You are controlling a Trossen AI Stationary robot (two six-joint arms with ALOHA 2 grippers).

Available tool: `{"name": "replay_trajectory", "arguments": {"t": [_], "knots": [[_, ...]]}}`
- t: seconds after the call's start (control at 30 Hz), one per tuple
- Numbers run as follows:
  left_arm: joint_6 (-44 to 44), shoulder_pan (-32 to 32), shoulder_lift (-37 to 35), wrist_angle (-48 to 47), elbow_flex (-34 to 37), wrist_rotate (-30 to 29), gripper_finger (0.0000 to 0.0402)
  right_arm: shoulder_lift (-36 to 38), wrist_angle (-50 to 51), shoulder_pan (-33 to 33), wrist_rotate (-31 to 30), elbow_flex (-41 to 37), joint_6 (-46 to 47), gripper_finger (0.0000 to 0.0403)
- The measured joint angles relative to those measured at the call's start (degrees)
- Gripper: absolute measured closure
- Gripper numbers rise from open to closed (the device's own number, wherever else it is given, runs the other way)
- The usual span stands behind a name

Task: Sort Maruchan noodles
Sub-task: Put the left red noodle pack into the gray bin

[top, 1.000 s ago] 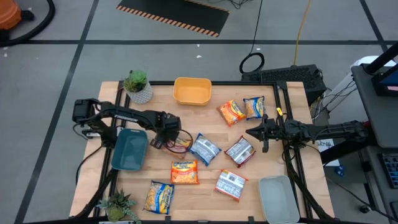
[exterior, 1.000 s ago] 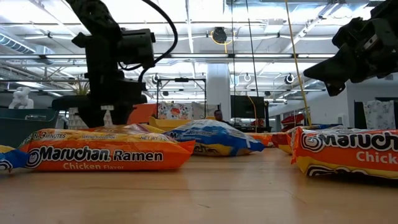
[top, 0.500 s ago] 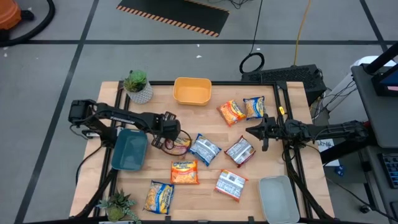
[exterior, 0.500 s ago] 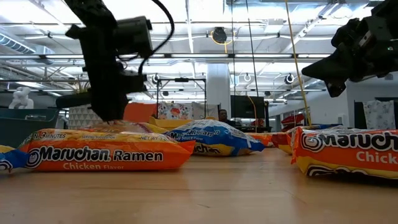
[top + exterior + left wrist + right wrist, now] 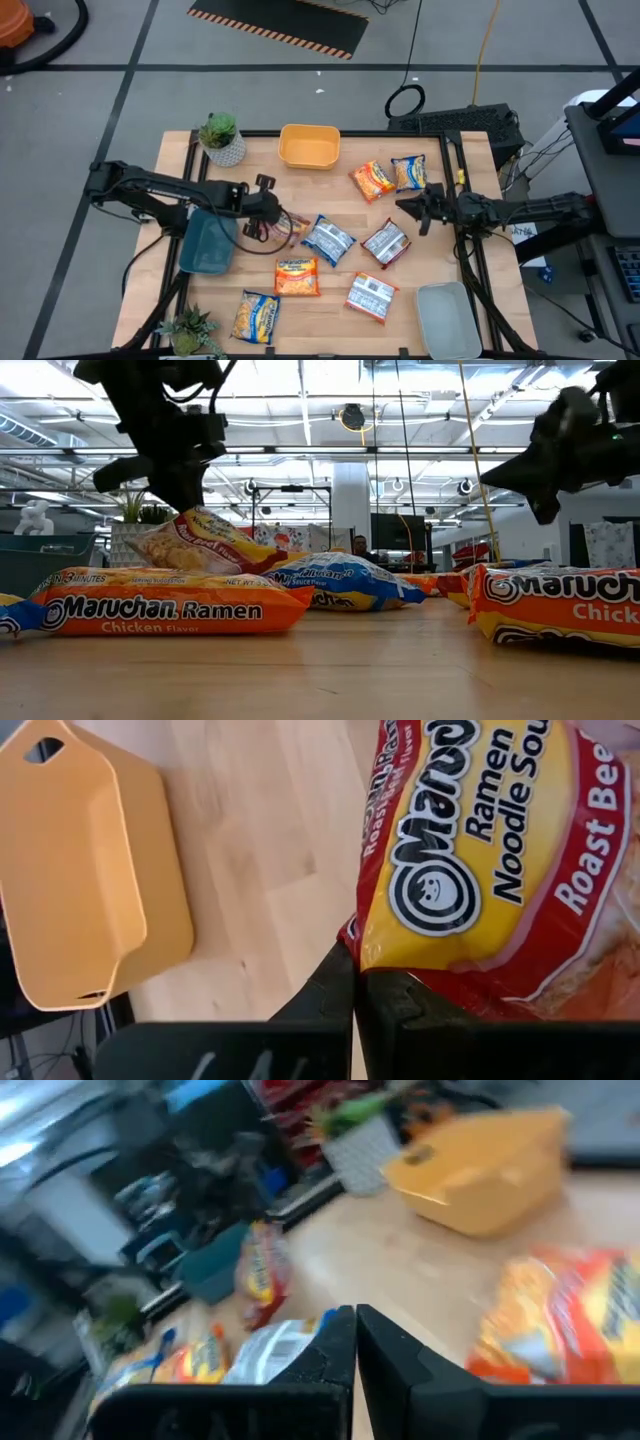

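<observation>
Above the bench's left half, your left tool (image 5: 354, 982), clamped on a crinkly red-and-yellow Roast Beef ramen packet (image 5: 490, 860), needs its bin chosen next; right tool (image 5: 422, 212) closed, empty.

eight ramen packets (image 5: 299, 275): two orange, two silver with red edges, three blue-white, one red. three bins (image 5: 309, 146): yellow, blue, clear. two potted plants (image 5: 221, 138).

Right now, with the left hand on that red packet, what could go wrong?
1. The left hand pinches the red packet only at its edge; it hangs tilted in the low view, so it may slip out during the carry.
2. The blue packet lies close beside the lifted one, so a low swing could drag it.
3. The right hand hovers shut above the table near the silver packet; both arms working mid-table could cross.
</observation>
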State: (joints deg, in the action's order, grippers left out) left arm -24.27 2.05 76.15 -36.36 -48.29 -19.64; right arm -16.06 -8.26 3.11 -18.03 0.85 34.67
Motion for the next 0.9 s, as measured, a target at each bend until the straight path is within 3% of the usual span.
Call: {"name": "replay_trajectory", "arguments": {"t": [0.13, 0.2, 0.43, 0.53, 0.73, 0.9], "knots": [[0.46, 0.65, -0.04, 0.18, 0.0, 0.02, 0.0401, -11.99, -9.56, 1.96, 0.54, 1.24, 3.09, 0.0361], [0.88, 0.72, -0.04, 0.4, 0.0, 0.04, 0.0401, -20.02, -9.25, 2.82, 0.91, 3.56, 2.63, 0.0337], [1.52, 1.46, -0.04, 0.51, 0.0, 0.09, 0.0401, -52.81, -12.39, 4.48, 4.19, 23.94, -6.33, 0.0235], [1.59, 2.03, -0.04, 0.54, 0.0, 0.09, 0.0401, -62.56, -13.81, 4.14, 5.18, 32.96, -12.52, 0.0193], [1.24, 3.32, -0.04, 0.26, 0.02, 0.11, 0.0401, -76.93, -13.08, -1.87, 17.92, 48.93, -15.64, 0.013], [0.89, 3.79, -0.04, 0.54, 0.02, -0.23, 0.0401, -89.16, -8.55, -3.74, 25.99, 62.73, -16.95, 0.0104]]}}
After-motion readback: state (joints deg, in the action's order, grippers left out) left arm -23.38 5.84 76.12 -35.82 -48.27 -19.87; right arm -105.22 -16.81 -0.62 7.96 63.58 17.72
